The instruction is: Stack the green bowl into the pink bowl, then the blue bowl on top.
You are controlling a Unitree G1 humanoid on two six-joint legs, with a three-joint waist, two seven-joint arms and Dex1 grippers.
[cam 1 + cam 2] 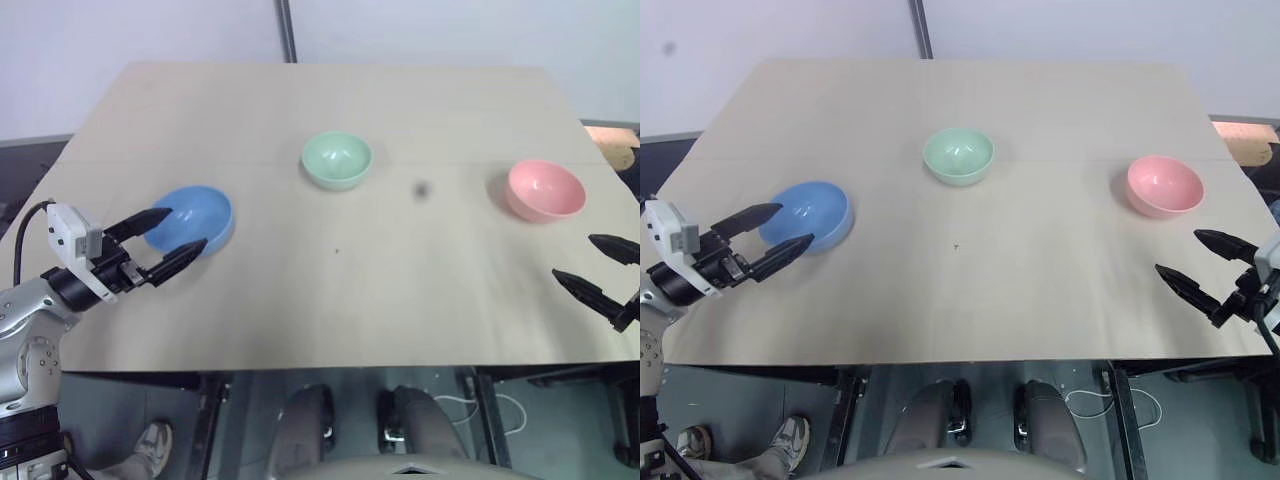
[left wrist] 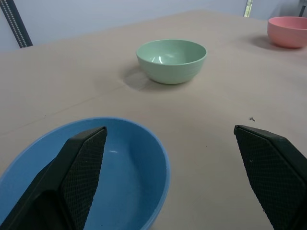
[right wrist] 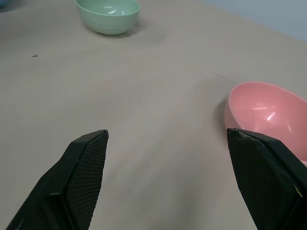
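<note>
a: left eye view, nearest first. the left gripper (image 1: pixel 178 231) hangs at about 8 o'clock of the table (image 1: pixel 330 300), fingers spread wide, nothing between them. one finger sits over the blue bowl (image 1: pixel 196 216), the other just outside its near rim, so the rim falls in the gap. i can't tell if either finger touches it.

b: and the right gripper (image 1: pixel 1200 262)?

a: at about 4 o'clock near the table's edge, fingers also wide apart and empty. the pink bowl (image 1: pixel 1164 185) lies just beyond it, roughly at its 11 o'clock, near but apart.

b: the green bowl (image 1: pixel 958 155) goes first, though. where is it?

a: farthest out, near 12 o'clock of the table's middle, upright and alone, well apart from both grippers. from the left gripper it lies toward 2 o'clock, from the right one toward 10 o'clock.

b: which arm is nearer?

a: my judgement: the left, by a little. in the left wrist view the green bowl sits straight ahead between its fingers, beyond the blue bowl.

b: any long axis to line up with?

a: none, the bowls are round, so any rim approach works. what counts is direction: the green bowl must travel toward 3 o'clock to reach the pink one. nothing is stacked yet; all three bowls stand apart.
</note>
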